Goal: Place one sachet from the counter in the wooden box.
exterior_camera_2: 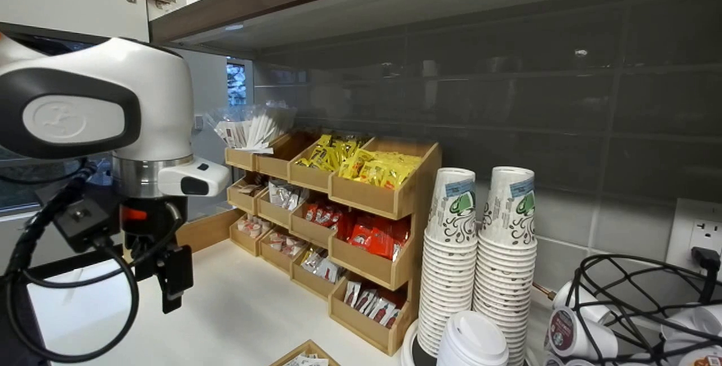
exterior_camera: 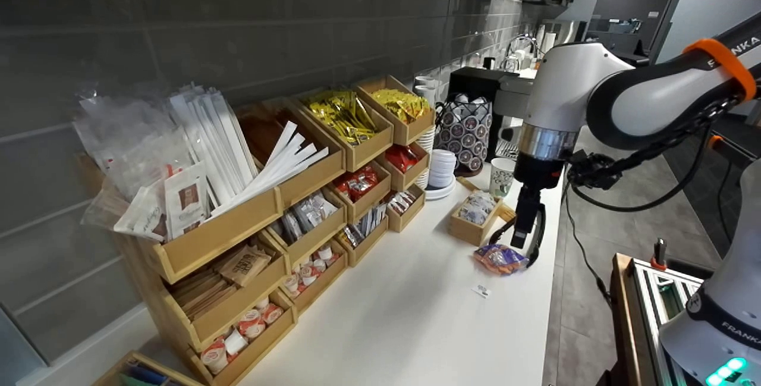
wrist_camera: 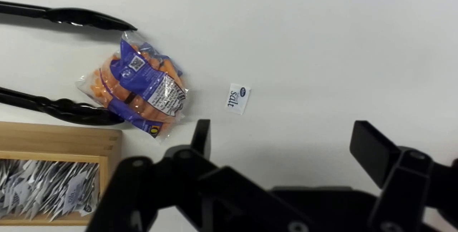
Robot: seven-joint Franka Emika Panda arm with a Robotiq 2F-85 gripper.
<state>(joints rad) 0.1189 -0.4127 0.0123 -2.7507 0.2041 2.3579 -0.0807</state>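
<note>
The tool (wrist_camera: 284,139) stood wide and empty; the salt sachet (wrist_camera: 237,98), lying so flat, seemed liable to evade pinching.

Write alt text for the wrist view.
A salt sachet lies mid-frame on the white counter; the open gripper is at bottom. Left, black tongs lie open beside a purple-printed bag; lower left, a wooden box holds packets.
</note>
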